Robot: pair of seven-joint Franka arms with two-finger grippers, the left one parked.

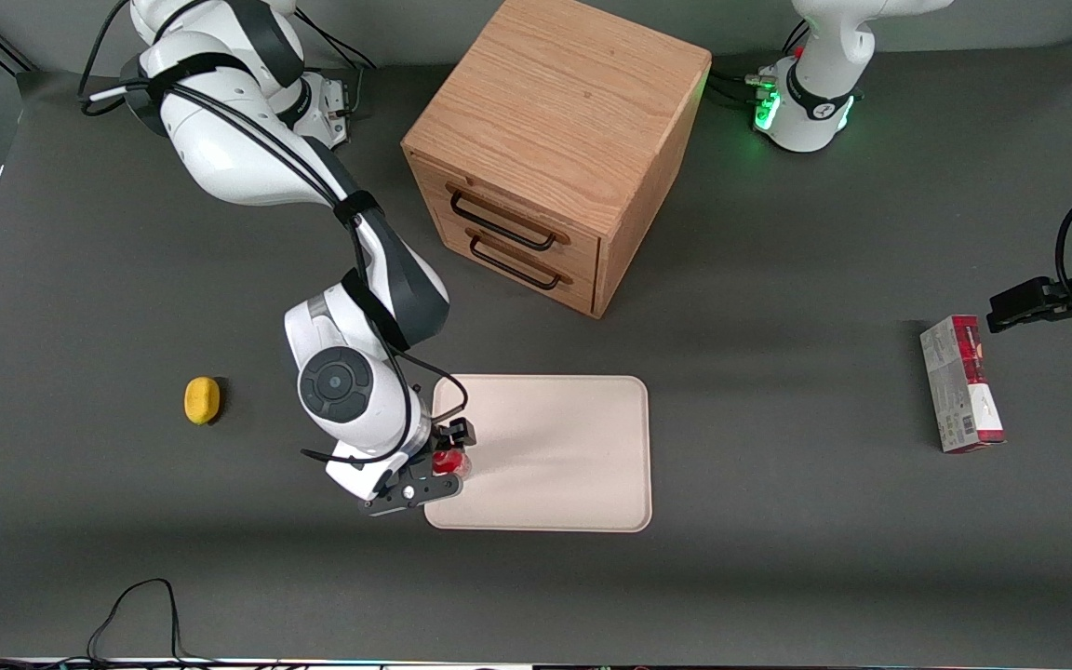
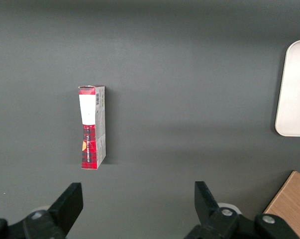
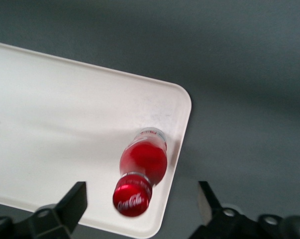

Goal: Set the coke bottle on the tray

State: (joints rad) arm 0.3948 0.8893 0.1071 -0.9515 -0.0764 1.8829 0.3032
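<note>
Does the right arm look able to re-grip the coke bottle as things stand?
Probably yes: the gripper hangs directly above the coke bottle with its jaws open either side of it, and nothing else on the tray crowds it.

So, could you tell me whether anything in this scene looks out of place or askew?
Nothing much stands out. The coke bottle stands on the tray, close to its rim on one side rather than centred. The end effector hangs open above it, fingers apart on either side without touching it.
</note>
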